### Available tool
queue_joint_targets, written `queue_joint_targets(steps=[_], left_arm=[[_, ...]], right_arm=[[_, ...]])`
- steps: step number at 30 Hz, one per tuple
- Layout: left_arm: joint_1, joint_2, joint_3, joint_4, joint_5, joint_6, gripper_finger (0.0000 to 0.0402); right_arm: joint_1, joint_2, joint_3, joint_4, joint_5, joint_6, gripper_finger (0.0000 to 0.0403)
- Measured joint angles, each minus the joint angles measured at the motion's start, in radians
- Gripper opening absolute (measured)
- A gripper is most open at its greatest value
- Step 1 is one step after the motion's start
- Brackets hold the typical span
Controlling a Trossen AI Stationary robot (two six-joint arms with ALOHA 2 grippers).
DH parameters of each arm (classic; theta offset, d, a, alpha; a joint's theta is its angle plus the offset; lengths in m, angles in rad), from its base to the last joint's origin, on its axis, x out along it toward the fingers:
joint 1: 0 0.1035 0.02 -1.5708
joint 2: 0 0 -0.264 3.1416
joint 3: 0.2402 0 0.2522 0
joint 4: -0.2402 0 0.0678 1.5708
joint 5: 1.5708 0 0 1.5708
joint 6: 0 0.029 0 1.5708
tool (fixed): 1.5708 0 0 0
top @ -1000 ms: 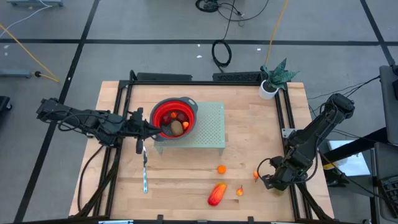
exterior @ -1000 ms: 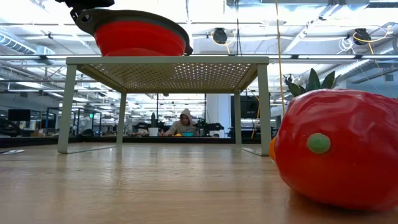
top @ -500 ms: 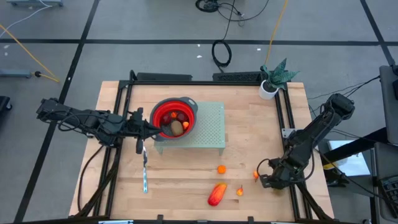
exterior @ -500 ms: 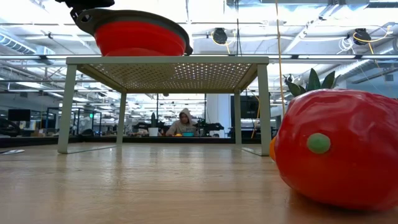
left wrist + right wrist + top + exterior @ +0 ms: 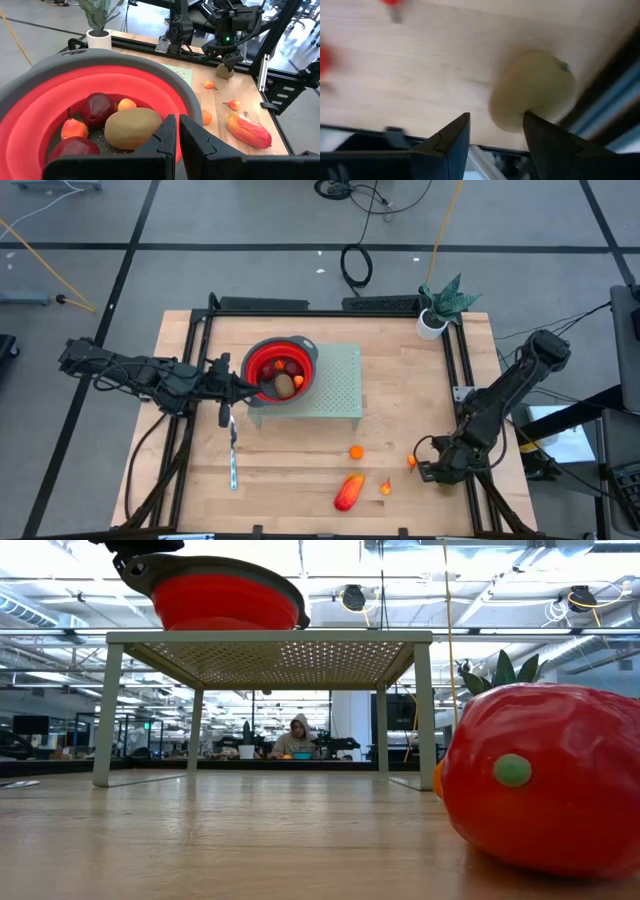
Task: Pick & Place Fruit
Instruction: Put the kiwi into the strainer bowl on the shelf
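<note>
A red bowl with a grey rim (image 5: pixel 281 368) stands on a pale green perforated stand (image 5: pixel 338 388). It holds dark-red round fruits (image 5: pixel 98 107), a brown-green oval (image 5: pixel 131 127) and small orange pieces. My left gripper (image 5: pixel 243 385) is shut at the bowl's left rim. More fruit lies on the wood: an elongated red-orange piece (image 5: pixel 349 492) and small orange pieces (image 5: pixel 356 451). At the near right, by the rail, my right gripper (image 5: pixel 437 470) stands open just over a tan round fruit (image 5: pixel 532 92), tilted steeply down. My left gripper is shut on the bowl's grey rim (image 5: pixel 192 107), on the side toward the table's left edge. It comes almost level from the left. The fingers (image 5: pixel 165 140) hide the contact itself. The bowl sits tilted on the stand. My right gripper: whether a finger (image 5: pixel 547 135) touches the tan fruit cannot be told.
A slim silver knife (image 5: pixel 232 455) lies on the wood near the stand's left end. A potted plant (image 5: pixel 440 305) stands at the far right corner. Black rails (image 5: pixel 465 395) run along the table's sides. In the low view a large red fruit (image 5: pixel 545 775) fills the right.
My right gripper has sunk a little toward the table at the near right, over the tan fruit, and is still moving. The bowl and my left gripper have not moved.
</note>
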State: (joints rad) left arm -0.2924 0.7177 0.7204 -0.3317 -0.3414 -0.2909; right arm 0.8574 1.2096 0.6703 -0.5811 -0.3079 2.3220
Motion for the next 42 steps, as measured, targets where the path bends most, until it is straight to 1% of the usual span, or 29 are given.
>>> queue_joint_targets(steps=[5, 7, 9, 20, 23, 29, 37, 40, 42], left_arm=[[0.000, 0.000, 0.000, 0.000, 0.000, 0.000, 0.0019], [0.000, 0.000, 0.000, 0.000, 0.000, -0.001, 0.0019], [0.000, 0.000, 0.000, 0.002, 0.000, -0.001, 0.0019], [0.000, 0.000, 0.000, 0.019, 0.000, -0.001, 0.0019], [0.000, 0.000, 0.000, 0.021, -0.001, -0.001, 0.0019], [0.000, 0.000, 0.000, 0.021, -0.001, -0.001, 0.0019], [0.000, 0.000, 0.000, 0.023, -0.001, -0.002, 0.0019], [0.000, 0.000, 0.000, 0.023, -0.001, -0.002, 0.0019], [0.000, 0.000, 0.000, 0.023, -0.001, 0.000, 0.0019]], right_arm=[[-0.002, -0.002, -0.001, 0.020, 0.180, -0.063, 0.0175], [-0.003, -0.016, -0.005, -0.001, 0.239, -0.082, 0.0172], [-0.008, -0.028, 0.004, 0.026, 0.263, -0.095, 0.0167], [-0.018, -0.115, 0.020, 0.015, 0.255, -0.145, 0.0119], [-0.018, -0.142, 0.023, 0.014, 0.253, -0.185, 0.0104], [-0.018, -0.182, 0.023, 0.016, 0.254, -0.359, 0.0084], [-0.018, -0.201, 0.023, 0.071, 0.254, -0.520, 0.0080], [-0.018, -0.202, 0.023, 0.094, 0.254, -0.641, 0.0079], [-0.018, -0.202, 0.023, 0.101, 0.253, -0.756, 0.0079]])
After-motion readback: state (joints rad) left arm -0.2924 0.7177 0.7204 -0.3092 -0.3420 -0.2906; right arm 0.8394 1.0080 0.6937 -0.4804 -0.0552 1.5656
